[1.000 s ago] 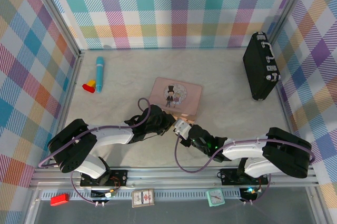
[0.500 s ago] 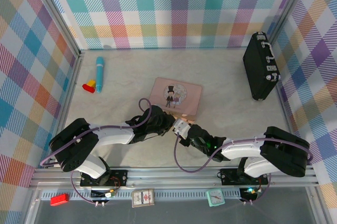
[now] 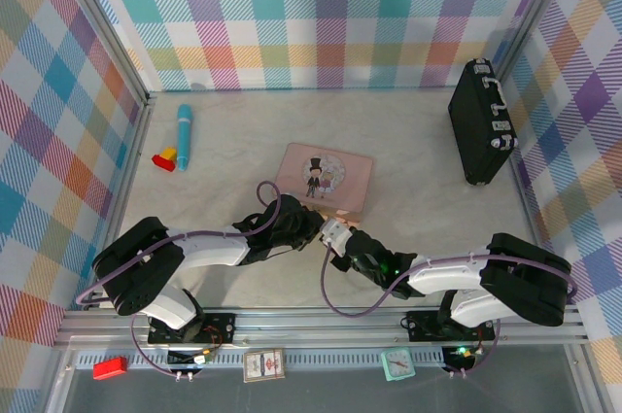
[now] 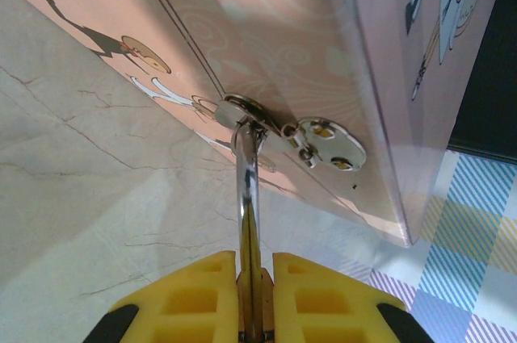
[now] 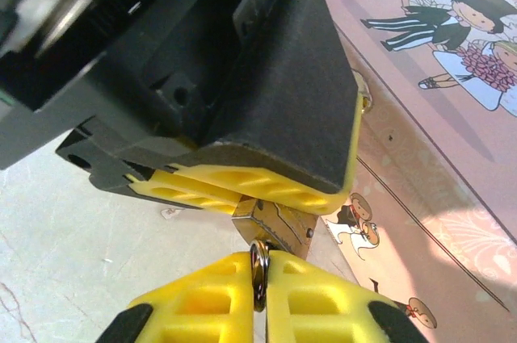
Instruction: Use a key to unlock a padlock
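Gripper on the right (image 5: pixel 258 299), ribbed yellow pads (image 5: pixel 202 304) closed on the tiny grey metal key (image 5: pixel 258 265) by its ringed head.
I see the left gripper (image 4: pixel 254 278) clamped on the tiny brass-bodied padlock (image 5: pixel 279 226), its thin chrome shackle (image 4: pixel 246 190) reaching the hasp (image 4: pixel 327 140) of the smooth pink illustrated tin (image 4: pixel 266 28).

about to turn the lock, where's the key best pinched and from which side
Pinch the key by its small round head, the part protruding from the brass padlock; its shaft seems seated inside. Come from the side opposite the left gripper, in line with the shaft, fingers flat on the head's faces, as the right gripper does.
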